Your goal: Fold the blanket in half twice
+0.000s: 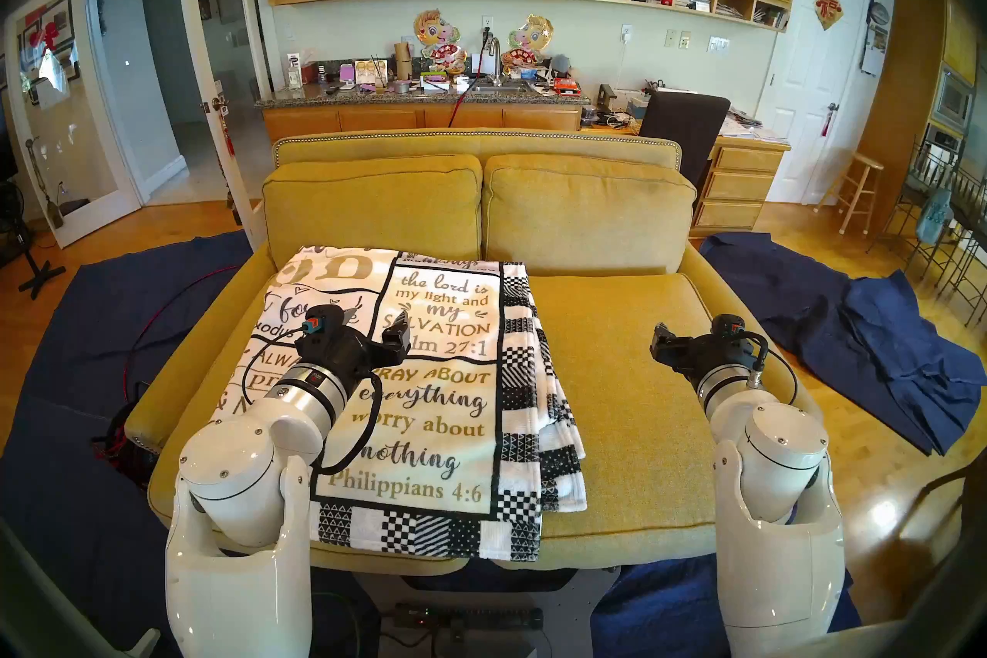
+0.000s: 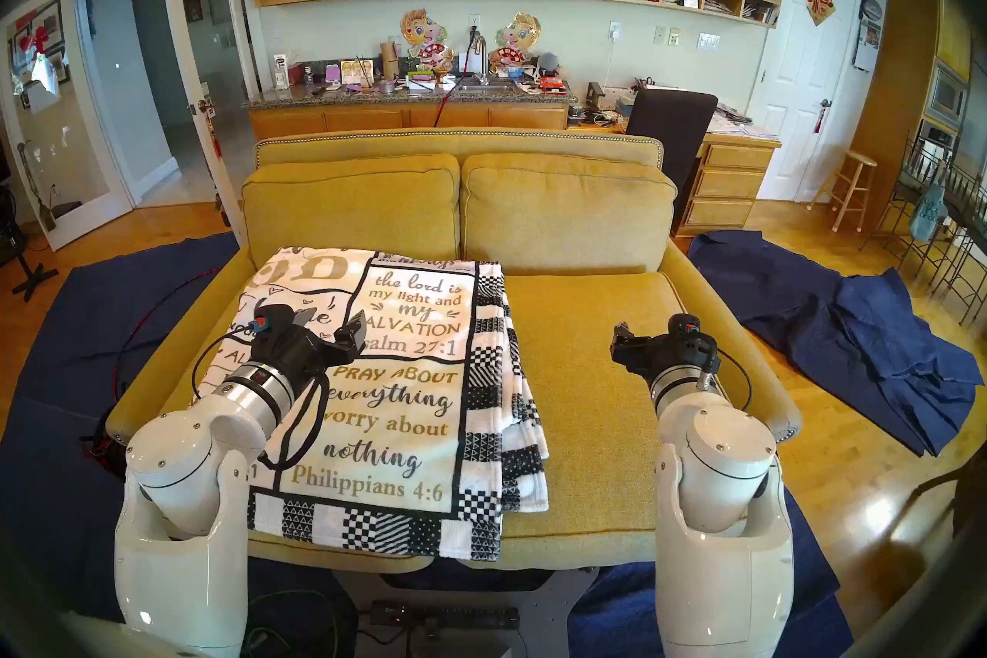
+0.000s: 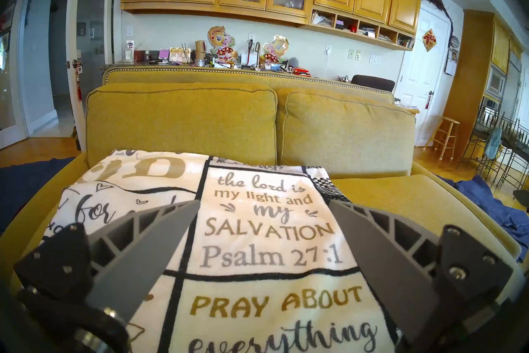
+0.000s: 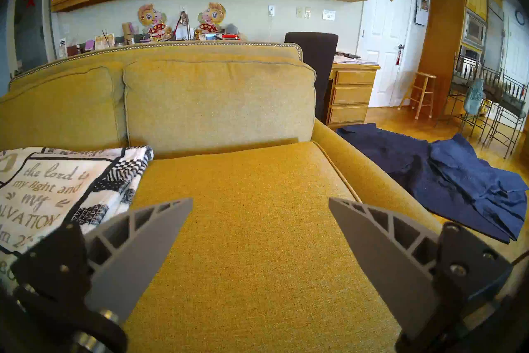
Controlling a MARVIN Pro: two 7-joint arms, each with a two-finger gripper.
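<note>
The left gripper (image 3: 263,202) has its jaws released wide, nothing between them, and it hovers above the blanket (image 1: 422,374), approx. over the "Salvation" panel, which shows directly below and ahead of the jaws in the left wrist view. The right gripper (image 4: 260,200) also has the jaws spread and empty; under them is only bare seat of the yellow sofa (image 4: 257,258), w/ the blanket's checkered edge off to their left. The blanket itself lies on the left half of the seat as a compact rectangle, and along its side toward the right jaws several stacked layers of border are visible, so I judge both folds are probably made already, or at least one. Its near edge hangs a little over the seat front. The step in hand looks like the end: arms pulled clear, nothing held. If one more fold is needed, next move calls for both jaws to go down on two corners of one edge, pinch all layers together, and carry them across evenly. Navy cloths (image 1: 876,352) lie on the floor, well right of the right jaws.
</note>
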